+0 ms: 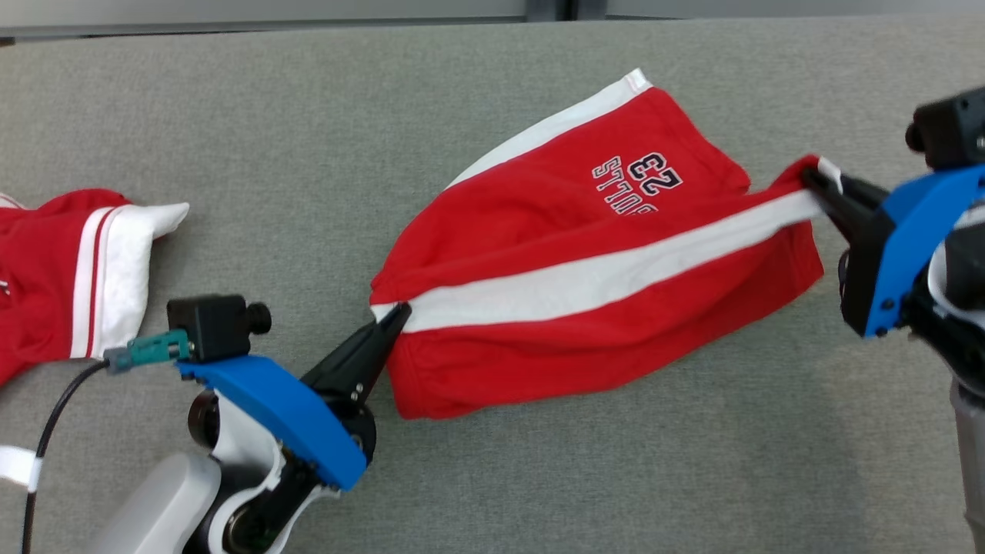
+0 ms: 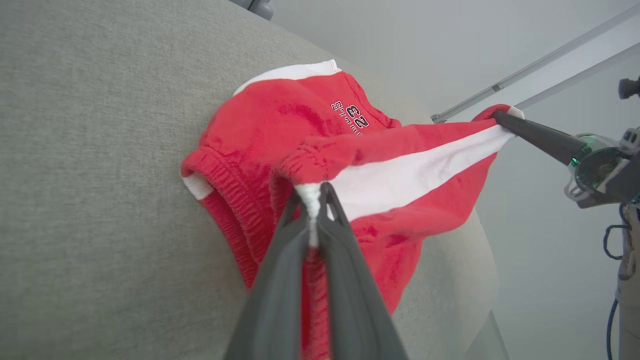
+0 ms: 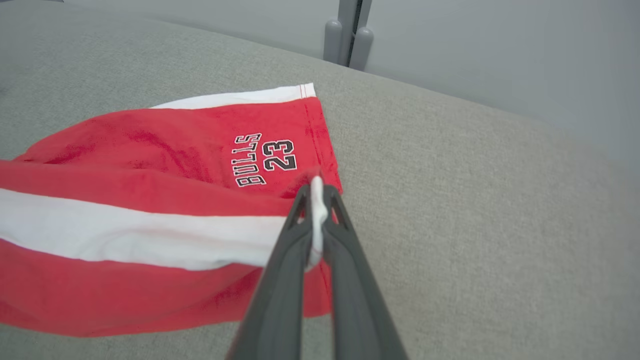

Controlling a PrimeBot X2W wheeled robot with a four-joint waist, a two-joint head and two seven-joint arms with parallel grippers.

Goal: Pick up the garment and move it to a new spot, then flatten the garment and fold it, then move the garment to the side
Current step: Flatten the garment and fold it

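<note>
Two pinches, both fingers-shut on cloth: left gripper (image 1: 396,314) on waistband end of red shorts (image 1: 585,308), right gripper (image 1: 812,178) on hem end, same white stripe. We reckoned it was stretched taut mid-table (image 1: 231,115) to pull wrinkles out before flattening. Jersey (image 1: 46,269) lay far left, untouched.

left gripper (image 1: 400,312): two long dark-grey tapered fingers (image 1: 350,363), small screws (image 1: 357,391) at base | left bracket (image 1: 285,419) blue, 7 o'clock; black camera (image 1: 212,327), teal plug (image 1: 150,348), black cable (image 1: 54,419) | forearm (image 1: 154,500) white | right gripper (image 1: 812,178): same fingers; right bracket (image 1: 916,231) blue, 3 o'clock; green light (image 2: 574,161)
</note>
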